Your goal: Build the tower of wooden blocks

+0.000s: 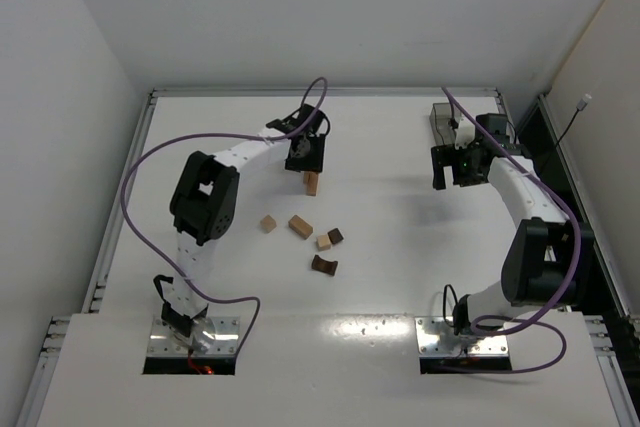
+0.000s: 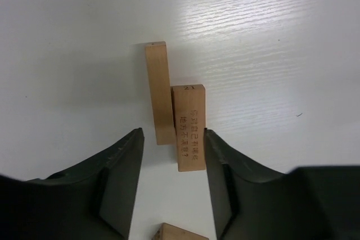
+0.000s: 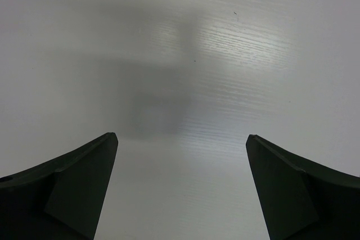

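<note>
Two light tan bars lie side by side on the white table: a narrow bar [image 2: 157, 91] and a wider bar with engraved characters [image 2: 189, 130]. From above they read as one tan block [image 1: 311, 183]. My left gripper [image 2: 173, 131] [image 1: 305, 157] hangs over their near ends, closing, with a jaw on each side. The right finger [image 2: 216, 155] is against the engraved bar, while the left finger [image 2: 132, 155] stands a little off the narrow bar. My right gripper [image 3: 181, 139] [image 1: 450, 167] is wide open over bare table. No stacked tower is in view.
Loose blocks lie in front of the left gripper: a tan cube [image 1: 268, 223], a tan bar [image 1: 300, 226], a tan cube [image 1: 324, 242], a dark cube [image 1: 336, 236] and a dark arch [image 1: 324, 266]. A tan block corner [image 2: 174, 232] shows below the jaws. A grey bin [image 1: 442, 122] stands at the back right.
</note>
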Controlling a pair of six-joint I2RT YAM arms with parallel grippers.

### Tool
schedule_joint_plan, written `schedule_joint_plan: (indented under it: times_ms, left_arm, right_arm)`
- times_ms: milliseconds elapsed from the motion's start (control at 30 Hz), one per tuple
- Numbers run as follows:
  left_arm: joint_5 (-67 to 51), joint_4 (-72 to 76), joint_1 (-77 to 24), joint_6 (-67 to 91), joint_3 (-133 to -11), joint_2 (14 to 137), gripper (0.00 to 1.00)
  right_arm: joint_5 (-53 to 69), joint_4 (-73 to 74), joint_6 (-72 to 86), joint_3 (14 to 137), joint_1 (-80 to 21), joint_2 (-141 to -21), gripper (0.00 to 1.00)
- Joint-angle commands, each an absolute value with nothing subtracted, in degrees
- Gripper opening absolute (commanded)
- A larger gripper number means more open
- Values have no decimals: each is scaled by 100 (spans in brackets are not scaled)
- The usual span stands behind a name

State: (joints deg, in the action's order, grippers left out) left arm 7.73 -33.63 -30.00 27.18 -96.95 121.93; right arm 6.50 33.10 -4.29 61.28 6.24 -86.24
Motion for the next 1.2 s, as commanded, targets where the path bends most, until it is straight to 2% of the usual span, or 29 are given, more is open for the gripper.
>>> schedule_joint_plan:
  times_ms: [0,433,1167]
  left_arm:
    - [755,-3296,-2848,2654,-9738,12049,41]
    - [571,-3296,-2540,2602,-9958,12516,35]
    - [518,-3076,-2593,2768,-9650,11989,35]
  right_arm:
    - [756,3226,-352,6144,606,-8508,96]
    - [756,3226,-352,6196,606,-8613,96]
    - [756,3226,-404,6144,606,-8613,96]
